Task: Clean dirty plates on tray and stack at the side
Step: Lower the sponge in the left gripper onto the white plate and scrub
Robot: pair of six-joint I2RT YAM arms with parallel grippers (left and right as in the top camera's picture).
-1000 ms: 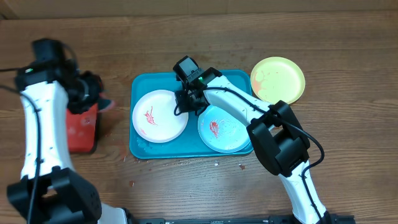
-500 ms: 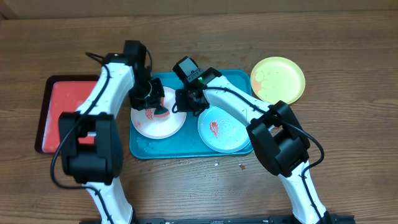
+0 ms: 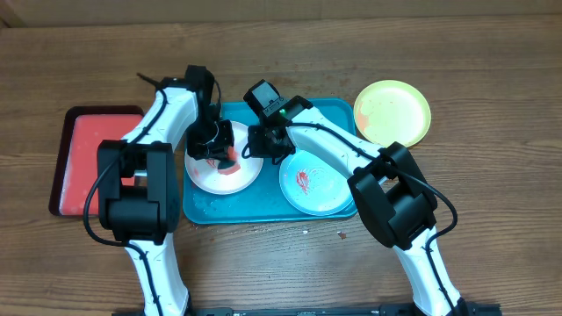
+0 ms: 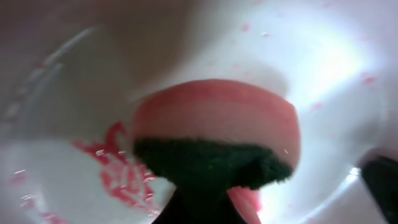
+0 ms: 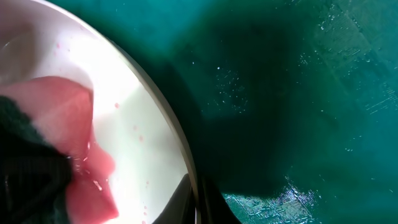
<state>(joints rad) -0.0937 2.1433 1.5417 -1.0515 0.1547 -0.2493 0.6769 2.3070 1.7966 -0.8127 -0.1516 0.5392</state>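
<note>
Surface: wooden table (image 3: 492,219), bearing tray (image 3: 329,107).
Left gripper (image 3: 218,149): sponge (image 4: 217,124) is pinched, pressed on white plate (image 3: 204,178).
Right gripper (image 3: 263,145): its rim is nipped, likely for steadying.

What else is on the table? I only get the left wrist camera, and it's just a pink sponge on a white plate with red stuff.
Observer: A light teal plate, red-smeared, sits beside your white plate on the blue tray.
Operator: Any more plates?
Observer: A yellow-green plate lies on the table, off the tray's right end.
Operator: Is the other arm helping?
Observer: The right arm has its jaws at the white plate's rim, near the sponge; I can't tell whether they pinch it.
</note>
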